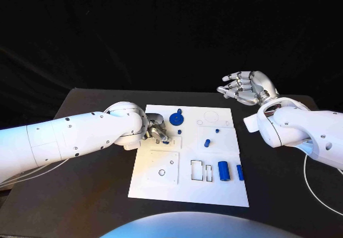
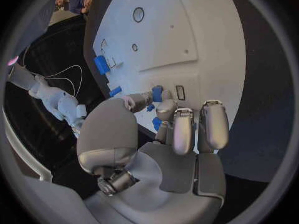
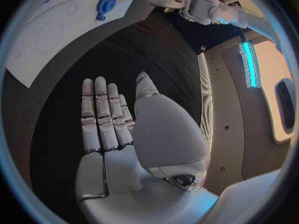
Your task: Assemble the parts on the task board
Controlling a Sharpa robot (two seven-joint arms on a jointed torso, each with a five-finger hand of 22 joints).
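Task board [image 1: 187,191] sits mid-frame on the black table [image 1: 85,208], long side running away from the camera.

Near end of the board: raised white square plate [image 1: 163,167] at lower left with a small round hole; to its right two empty rectangular cut-outs [image 1: 200,171]. Right of those, a blue cylinder [image 1: 223,171] lying flat, and a thinner blue bar [image 1: 240,172] just beside it at the board's right edge.

Mid board: small blue peg [image 1: 207,143] right of centre, a smaller blue piece [image 1: 217,131] above it, another tiny one [image 1: 179,131] nearer the middle.

Left hand [image 1: 156,133] is above the board's left edge, mid-frame, fingers curled toward a small recess. In the left wrist view the fingertips [image 2: 156,95] pinch a small blue part [image 2: 157,93] above the board; a second blue bit sits just under the fingers.

Far end: blue disc [image 1: 176,119] with a small tab [image 1: 179,110] at its top, just beyond the left hand. Right of it, a circular outline [image 1: 211,117], nothing in it.

Right hand [image 1: 247,88] is upper right of frame, raised off the table beyond the board's far right corner, holding nothing. In the right wrist view the fingers [image 3: 99,117] are straight and side by side, thumb apart.
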